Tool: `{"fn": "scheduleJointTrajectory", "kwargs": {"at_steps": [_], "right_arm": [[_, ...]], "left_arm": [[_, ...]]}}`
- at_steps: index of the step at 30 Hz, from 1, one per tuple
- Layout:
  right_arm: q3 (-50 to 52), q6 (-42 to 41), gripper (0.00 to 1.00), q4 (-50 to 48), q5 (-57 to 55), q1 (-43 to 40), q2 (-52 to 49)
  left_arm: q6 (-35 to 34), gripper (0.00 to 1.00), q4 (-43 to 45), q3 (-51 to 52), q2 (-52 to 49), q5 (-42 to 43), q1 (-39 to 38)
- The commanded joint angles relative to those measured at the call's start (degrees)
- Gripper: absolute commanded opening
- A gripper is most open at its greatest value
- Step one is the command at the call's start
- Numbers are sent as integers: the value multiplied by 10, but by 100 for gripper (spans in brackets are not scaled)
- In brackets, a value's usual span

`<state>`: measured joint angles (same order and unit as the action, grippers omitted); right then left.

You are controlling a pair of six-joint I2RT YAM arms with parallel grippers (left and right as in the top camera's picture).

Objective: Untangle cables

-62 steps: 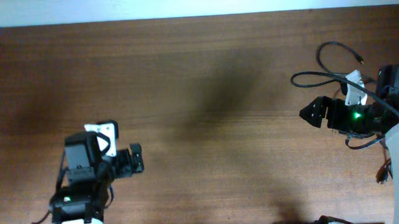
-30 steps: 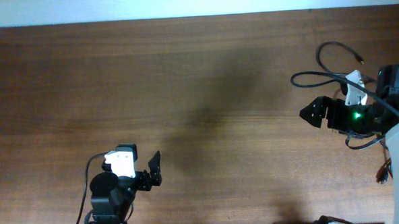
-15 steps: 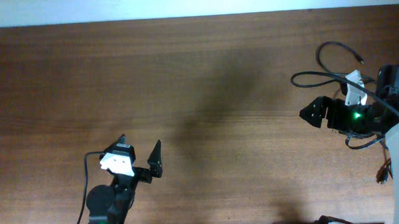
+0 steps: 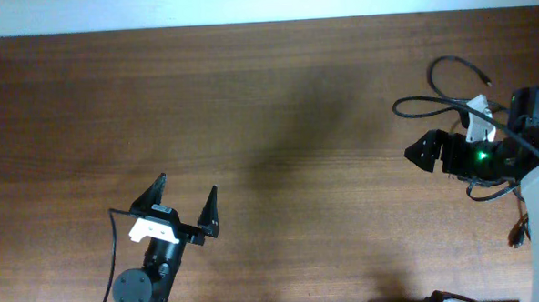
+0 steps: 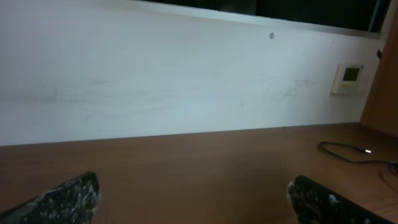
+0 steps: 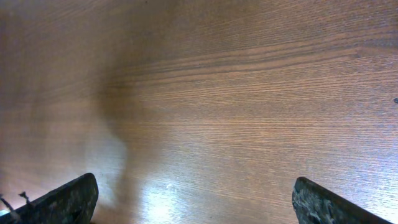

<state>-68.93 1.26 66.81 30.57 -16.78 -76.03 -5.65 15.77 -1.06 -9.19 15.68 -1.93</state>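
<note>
Thin black cables (image 4: 441, 67) lie in loose loops at the far right of the wooden table, one with a small plug end (image 4: 486, 80). One stretch runs under my right arm. The left wrist view shows a cable (image 5: 345, 153) far off to the right, with a bright tip (image 5: 368, 150). My left gripper (image 4: 187, 184) is open and empty near the table's front left, pointing at the far wall; its fingertips (image 5: 87, 186) stand wide apart. My right gripper (image 4: 414, 152) is open and empty just left of the cables, above bare wood (image 6: 194, 180).
A white wall runs along the table's far edge (image 4: 246, 24). A small white wall panel (image 5: 347, 76) shows in the left wrist view. Thicker black wires and an orange plug (image 4: 515, 237) hang at the right arm's base.
My left arm has risen a little, turned its gripper from pointing right to pointing at the far wall, and opened it wide. The right arm and the cables have not moved.
</note>
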Motion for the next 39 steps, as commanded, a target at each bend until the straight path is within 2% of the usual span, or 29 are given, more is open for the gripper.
{"fn": "scheduleJointTrajectory", "kwargs": {"at_steps": [1,24,26,29,31,32,36,39], "right_arm": [[0,-2,99,-2,7,3,0],[0,-2,99,-2,7,3,0],[0,-2,99,-2,7,3,0],[0,-2,99,-2,7,3,0],[0,-3,99,-2,7,3,0],[0,-2,99,-2,7,3,0],[0,-2,99,-2,7,3,0],[0,-2,99,-2,7,3,0]], "left_arm": [[1,99,2,5,6,7,-3],[2,99,-56,5,89,4,-3],[14,99,-56,5,89,4,-3],[71,99,-67,5,89,4,-1],[162,99,-113,5,89,4,-1],[179,99,-127,5,89,4,0],[190,99,-194,5,90,-5,16],[191,99,-193,5,90,-13,16]]}}
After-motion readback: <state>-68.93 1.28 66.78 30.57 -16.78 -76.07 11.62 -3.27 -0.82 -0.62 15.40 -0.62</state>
